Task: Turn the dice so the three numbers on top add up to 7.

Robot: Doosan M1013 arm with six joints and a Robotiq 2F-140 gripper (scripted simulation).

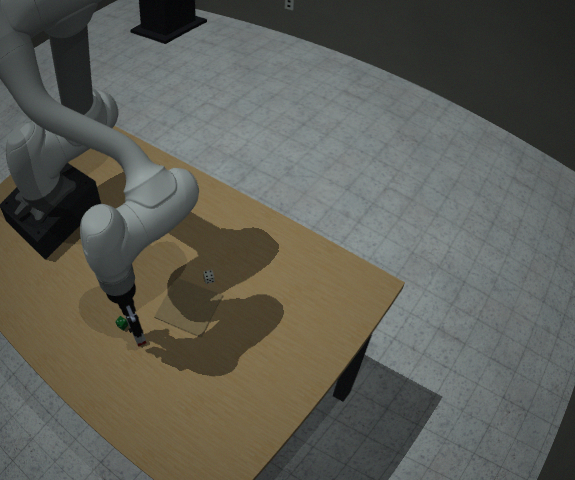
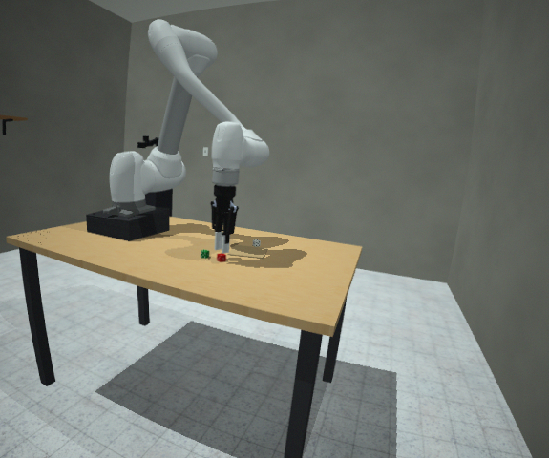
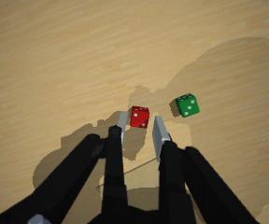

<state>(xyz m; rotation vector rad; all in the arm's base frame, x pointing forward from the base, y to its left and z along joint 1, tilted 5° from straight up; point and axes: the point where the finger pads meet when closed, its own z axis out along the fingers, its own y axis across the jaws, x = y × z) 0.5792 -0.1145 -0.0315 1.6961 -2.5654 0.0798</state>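
A red die (image 1: 142, 342) (image 2: 221, 257) (image 3: 139, 117) lies on the bare table, off the mat. My gripper (image 1: 137, 335) (image 2: 221, 247) (image 3: 139, 122) hangs just above it, pointing down. Its fingers are partly open and hold nothing; in the wrist view the die shows between them. A green die (image 1: 121, 322) (image 2: 204, 254) (image 3: 187, 105) lies on the table close beside the red one, also off the mat. A white die (image 1: 208, 276) (image 2: 256, 242) lies at the far edge of the thin, see-through square mat (image 1: 189, 310); I cannot tell whether it rests on it.
The arm's black base block (image 1: 49, 211) (image 2: 126, 221) stands at the table's back left corner. The arm casts dark shadows over the mat area. The table's front edge (image 2: 244, 307) lies well away from the dice.
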